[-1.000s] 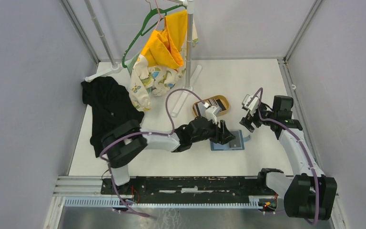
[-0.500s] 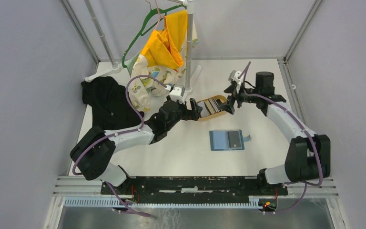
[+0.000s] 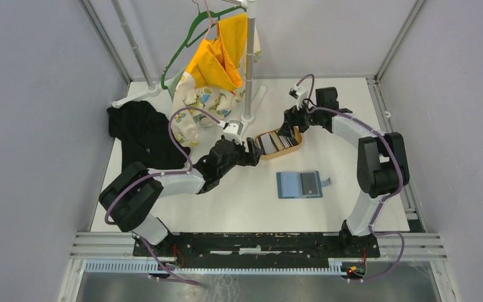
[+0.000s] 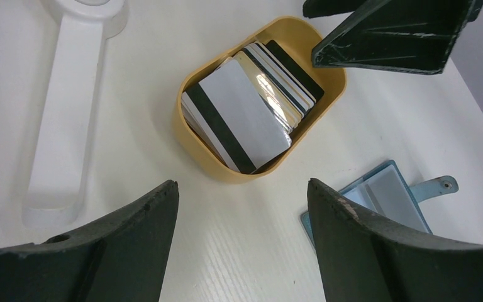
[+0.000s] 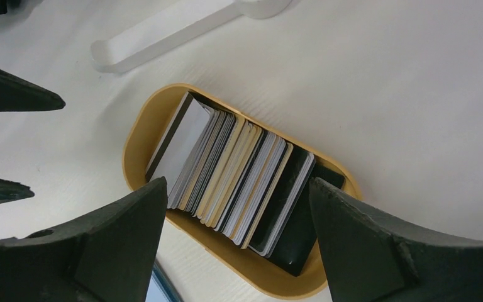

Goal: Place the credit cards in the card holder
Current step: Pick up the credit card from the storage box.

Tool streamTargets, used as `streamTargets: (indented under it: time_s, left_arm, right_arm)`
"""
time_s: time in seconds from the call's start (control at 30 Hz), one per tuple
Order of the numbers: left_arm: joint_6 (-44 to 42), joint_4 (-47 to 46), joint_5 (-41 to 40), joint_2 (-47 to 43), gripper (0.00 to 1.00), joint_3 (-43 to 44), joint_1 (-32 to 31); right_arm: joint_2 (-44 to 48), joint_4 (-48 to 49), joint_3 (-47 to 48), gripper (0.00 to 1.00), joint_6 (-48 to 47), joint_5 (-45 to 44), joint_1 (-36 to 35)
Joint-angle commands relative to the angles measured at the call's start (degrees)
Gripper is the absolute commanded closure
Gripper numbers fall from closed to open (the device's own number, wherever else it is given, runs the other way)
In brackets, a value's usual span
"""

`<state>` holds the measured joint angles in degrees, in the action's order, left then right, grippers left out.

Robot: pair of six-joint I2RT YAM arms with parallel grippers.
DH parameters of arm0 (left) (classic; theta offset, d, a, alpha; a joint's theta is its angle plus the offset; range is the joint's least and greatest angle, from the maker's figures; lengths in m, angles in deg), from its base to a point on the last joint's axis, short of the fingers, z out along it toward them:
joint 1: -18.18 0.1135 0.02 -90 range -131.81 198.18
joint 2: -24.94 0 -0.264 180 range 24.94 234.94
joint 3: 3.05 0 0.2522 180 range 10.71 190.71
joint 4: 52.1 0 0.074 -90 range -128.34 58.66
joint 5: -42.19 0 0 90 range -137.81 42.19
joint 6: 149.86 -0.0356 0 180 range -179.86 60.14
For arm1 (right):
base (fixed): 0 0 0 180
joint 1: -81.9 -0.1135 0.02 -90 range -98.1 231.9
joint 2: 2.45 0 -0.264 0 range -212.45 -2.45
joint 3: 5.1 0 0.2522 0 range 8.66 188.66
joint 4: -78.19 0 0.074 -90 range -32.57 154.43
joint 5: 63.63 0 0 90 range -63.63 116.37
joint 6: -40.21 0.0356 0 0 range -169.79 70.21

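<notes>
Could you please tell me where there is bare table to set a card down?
The table is bare left of the card holder, up to the left arm, and between it and the black rail. Around the tray of cards it is crowded, with jaws on both sides.
</notes>
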<state>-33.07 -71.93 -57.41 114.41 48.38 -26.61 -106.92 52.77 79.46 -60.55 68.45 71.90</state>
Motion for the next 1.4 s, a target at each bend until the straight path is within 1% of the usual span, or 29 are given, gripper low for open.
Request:
streamTargets:
  time_s: [0.0, 0.37, 0.47, 0.73, 0.9, 0.97, 1.03, 1.2, 1.27, 1.37]
  left_arm:
    - [2.10, -5.41, 0.07, -0.04, 0.20, -0.29, 0.11]
    - [2.13, -5.27, 1.12, 0.44, 0.20, -0.14, 0.06]
    - [2.04, -5.19, 1.17, 0.40, 0.20, -0.07, 0.06]
    - [1.87, -5.22, 1.34, 0.35, 0.20, -0.16, 0.06]
    - [1.78, -5.35, 1.34, 0.10, 0.20, -0.42, 0.06]
    - [1.78, -5.50, 1.34, 0.00, 0.20, -0.62, 0.06]
    - [1.78, -5.68, 1.27, -0.13, 0.20, -0.76, 0.10]
    - [1.78, -6.28, 1.17, -0.50, 0.20, -1.29, 0.06]
    - [1.70, -6.23, 1.17, -0.48, 0.20, -1.34, 0.07]
    - [1.62, -6.24, 1.15, -0.51, 0.20, -1.35, 0.06]
  right_arm:
    - [-1.61, 1.08, 2.14, 0.12, 5.52, -1.68, -0.06]
    - [-6.56, 1.11, 2.77, 0.18, 12.02, -2.18, -0.55]
    - [-7.80, 1.42, 2.92, 0.20, 14.35, -0.62, -0.57]
    - [-10.09, 1.38, 2.83, 0.22, 17.90, 2.20, -1.33]
    - [-9.92, 1.80, 2.68, 0.23, 19.69, 3.08, -2.10]
    - [-9.75, 2.26, 2.53, 0.24, 20.67, 4.61, -2.29]
    - [-9.23, 3.42, 2.14, 0.26, 21.98, 7.05, -2.34]
    - [-6.66, 8.24, 0.31, 0.28, 25.61, 11.79, -2.44]
    - [-6.23, 8.41, 0.19, 0.29, 25.85, 11.84, -2.55]
    - [-6.79, 8.38, 0.00, 0.32, 26.03, 11.93, -2.73]
